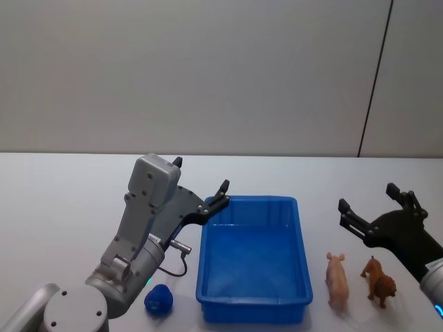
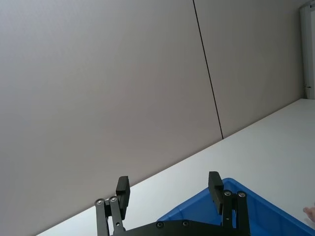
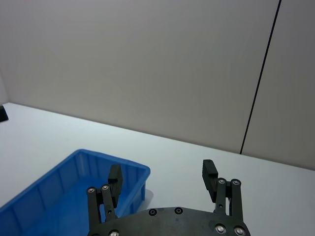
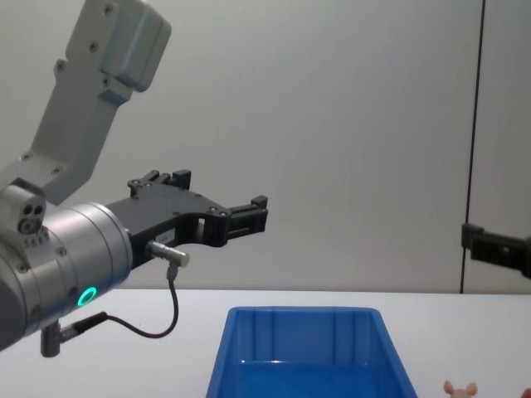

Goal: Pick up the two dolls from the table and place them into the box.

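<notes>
White worktop point(image 1: 62, 207) is spreading out flat and plain under everything. Nearest the robot, the dark-blue fuzzy doll point(image 1: 158, 299) is lying on it just left of the near-left corner of the box point(image 1: 252, 303), close beside the left arm point(image 1: 131, 256). On the other side, the pale pink doll point(image 1: 338, 280) is standing on the worktop near the box's right wall, and a brown toy animal point(image 1: 379, 280) is standing just beside it, farther right. The bright-blue box is sitting between the two dolls. Farther back, the left hand point(image 1: 201, 176) is hovering above the box's far-left corner, fingers spread wide and gripping nothing. The right hand point(image 1: 367, 198) is hanging in the air right of the box, beyond the pink doll and the brown toy, also spread wide and empty. Behind it all, a grey wall point(image 1: 228, 69) with a dark vertical seam is closing off the room.
</notes>
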### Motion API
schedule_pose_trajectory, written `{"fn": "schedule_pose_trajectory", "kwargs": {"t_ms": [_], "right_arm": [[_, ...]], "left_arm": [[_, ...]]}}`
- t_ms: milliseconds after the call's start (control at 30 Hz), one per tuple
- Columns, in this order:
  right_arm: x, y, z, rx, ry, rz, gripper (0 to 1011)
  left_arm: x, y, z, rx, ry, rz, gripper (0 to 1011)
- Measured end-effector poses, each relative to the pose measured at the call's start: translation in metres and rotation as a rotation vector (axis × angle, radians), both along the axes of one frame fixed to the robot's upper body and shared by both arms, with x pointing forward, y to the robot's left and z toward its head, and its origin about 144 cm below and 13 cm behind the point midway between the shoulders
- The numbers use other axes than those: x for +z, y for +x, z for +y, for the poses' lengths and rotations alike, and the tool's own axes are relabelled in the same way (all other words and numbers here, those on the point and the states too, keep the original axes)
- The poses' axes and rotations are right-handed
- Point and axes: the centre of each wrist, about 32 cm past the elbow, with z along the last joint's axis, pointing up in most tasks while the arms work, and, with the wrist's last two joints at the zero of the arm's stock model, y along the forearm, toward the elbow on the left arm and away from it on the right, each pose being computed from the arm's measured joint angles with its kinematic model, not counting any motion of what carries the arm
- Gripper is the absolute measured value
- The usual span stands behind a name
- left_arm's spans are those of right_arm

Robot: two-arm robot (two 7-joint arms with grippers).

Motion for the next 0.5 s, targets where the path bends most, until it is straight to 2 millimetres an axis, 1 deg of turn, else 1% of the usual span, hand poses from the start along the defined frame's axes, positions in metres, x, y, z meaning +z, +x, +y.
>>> {"fn": "schedule_pose_trajectory", "kwargs": {"t_ms": [500], "right_arm": [[-0.017,0.001,-0.030,0.006,-0.096,0.134,1001]], "left_arm": [[0.000,0.000,0.000,0.000,0.000,0.000,1001]]}}
